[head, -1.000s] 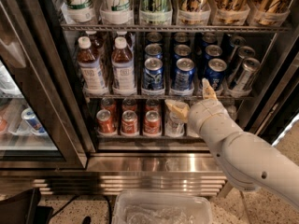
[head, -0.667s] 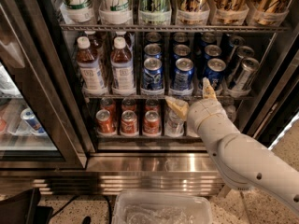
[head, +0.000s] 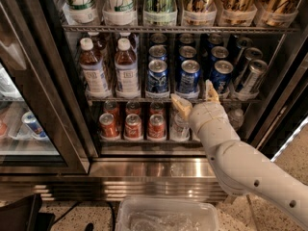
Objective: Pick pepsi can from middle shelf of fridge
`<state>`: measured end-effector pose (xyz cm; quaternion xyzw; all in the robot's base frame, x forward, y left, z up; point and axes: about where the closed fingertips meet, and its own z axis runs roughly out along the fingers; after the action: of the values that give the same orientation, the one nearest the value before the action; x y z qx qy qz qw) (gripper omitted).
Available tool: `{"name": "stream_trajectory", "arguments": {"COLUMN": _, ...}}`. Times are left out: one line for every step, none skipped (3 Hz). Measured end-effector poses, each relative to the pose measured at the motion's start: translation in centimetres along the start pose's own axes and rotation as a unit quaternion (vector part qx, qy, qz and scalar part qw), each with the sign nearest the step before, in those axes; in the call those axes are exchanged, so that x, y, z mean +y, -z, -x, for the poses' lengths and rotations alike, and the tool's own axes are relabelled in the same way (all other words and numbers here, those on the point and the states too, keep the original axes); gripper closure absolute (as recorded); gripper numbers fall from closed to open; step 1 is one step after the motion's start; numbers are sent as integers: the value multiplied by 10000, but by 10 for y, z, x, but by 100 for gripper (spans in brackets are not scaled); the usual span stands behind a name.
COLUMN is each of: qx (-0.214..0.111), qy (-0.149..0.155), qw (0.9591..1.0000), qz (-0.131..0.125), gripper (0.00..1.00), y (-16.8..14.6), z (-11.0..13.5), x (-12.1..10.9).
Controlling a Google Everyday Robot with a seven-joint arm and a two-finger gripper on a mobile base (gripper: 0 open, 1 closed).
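Observation:
The fridge (head: 159,170) stands open with its dark racks in view. Several blue pepsi cans stand in rows on the middle shelf (head: 120,99); the front ones are at the left (head: 157,76), centre (head: 189,76) and right (head: 220,76). My gripper (head: 196,98) is open and empty at the shelf's front edge. One fingertip (head: 180,105) is below the centre can and the other (head: 211,91) is between the centre and right cans. It touches no can. My white arm (head: 250,172) comes in from the lower right.
Two brown bottles (head: 94,69) stand left of the blue cans, and slim silver-black cans (head: 250,76) to their right. Red cans (head: 132,125) fill the shelf below, tall cans (head: 159,4) the shelf above. A glass door (head: 33,105) is at left, and a clear plastic bin (head: 166,215) on the floor.
My gripper has edged slightly to the left, at the front of the middle shelf. The cans have not moved.

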<state>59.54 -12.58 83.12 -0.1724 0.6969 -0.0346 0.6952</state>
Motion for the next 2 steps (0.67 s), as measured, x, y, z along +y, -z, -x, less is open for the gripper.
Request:
{"name": "stream_trajectory", "arguments": {"qx": -93, "qy": -85, "qw": 9999, "qz": -99, "gripper": 25, "y": -3, "z": 2, "x": -1}}
{"name": "stream_trajectory", "arguments": {"qx": -126, "qy": -155, "qw": 9997, "qz": -165, "gripper": 27, "y": -6, "z": 1, "x": -1}}
